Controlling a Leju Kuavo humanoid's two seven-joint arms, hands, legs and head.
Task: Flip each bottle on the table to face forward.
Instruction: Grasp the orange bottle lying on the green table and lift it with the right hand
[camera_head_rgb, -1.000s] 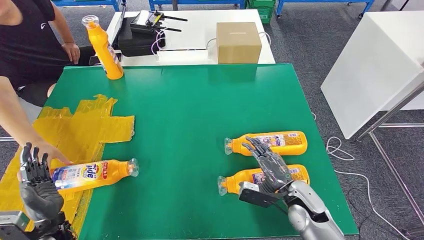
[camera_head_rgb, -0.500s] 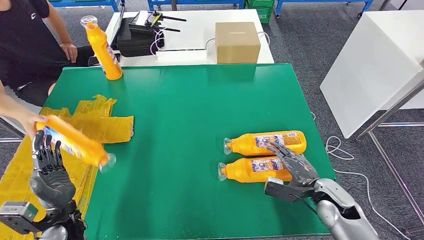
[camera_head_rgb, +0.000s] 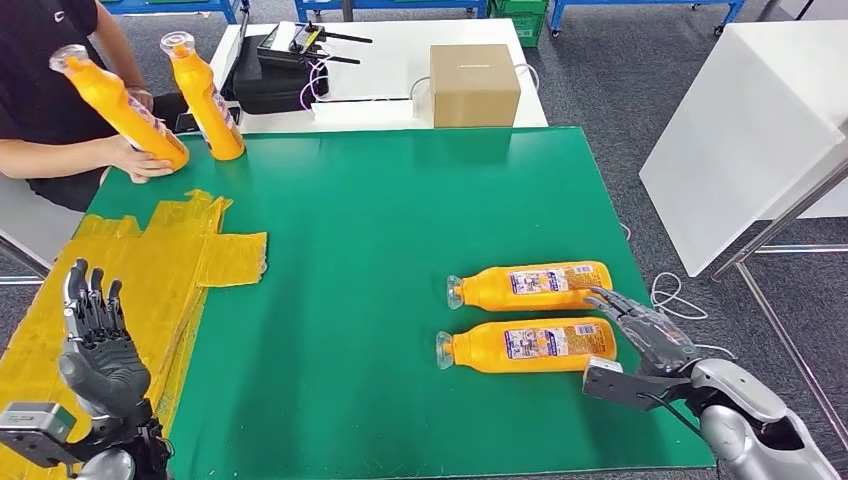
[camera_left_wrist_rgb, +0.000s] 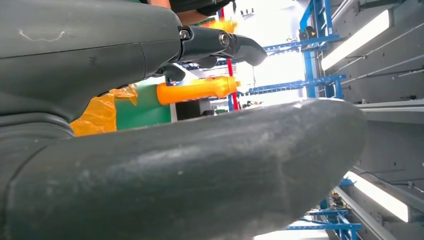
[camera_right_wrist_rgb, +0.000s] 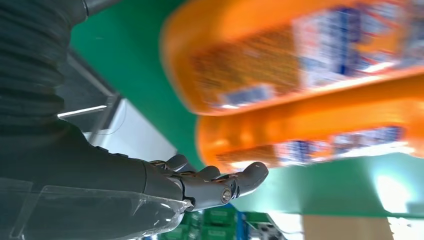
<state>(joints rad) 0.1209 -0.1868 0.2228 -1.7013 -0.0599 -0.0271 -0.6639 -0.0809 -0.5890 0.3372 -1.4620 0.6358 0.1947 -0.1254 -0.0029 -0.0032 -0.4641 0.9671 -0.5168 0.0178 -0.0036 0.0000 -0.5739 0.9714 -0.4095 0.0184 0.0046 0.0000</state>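
**Head view first: both hands empty, two bottles lying at my right**

Head view: two orange bottles are lying side by side on the green table (camera_head_rgb: 400, 200), caps pointing toward my left, labels up. The far bottle (camera_head_rgb: 530, 286) and the near bottle (camera_head_rgb: 528, 345) are lying just beside each other. My right hand (camera_head_rgb: 645, 335) is hovering just off their base ends, fingers stretched out and spread, gripping nothing. My left hand (camera_head_rgb: 95, 350) is standing upright over the yellow sheet (camera_head_rgb: 150, 270), fingers raised and apart, also holding nothing. At the far left corner an upright bottle (camera_head_rgb: 203, 95) is standing on the table edge. Beside it a person's hand (camera_head_rgb: 135, 160) is holding a tilted bottle (camera_head_rgb: 120, 108) by its base. A cardboard box (camera_head_rgb: 475, 85) is sitting on the white table (camera_head_rgb: 390, 70) behind.

Left wrist view: my left hand's grey thumb and dark fingers (camera_left_wrist_rgb: 225, 42) are showing close up with nothing between them. An orange bottle (camera_left_wrist_rgb: 195, 90) is showing beyond them, next to green table and a bit of yellow sheet; I cannot tell which bottle it is.

Right wrist view: my right hand's fingers (camera_right_wrist_rgb: 225, 182) are lying extended and free. The two lying bottles are showing blurred past them, apart from the fingertips.
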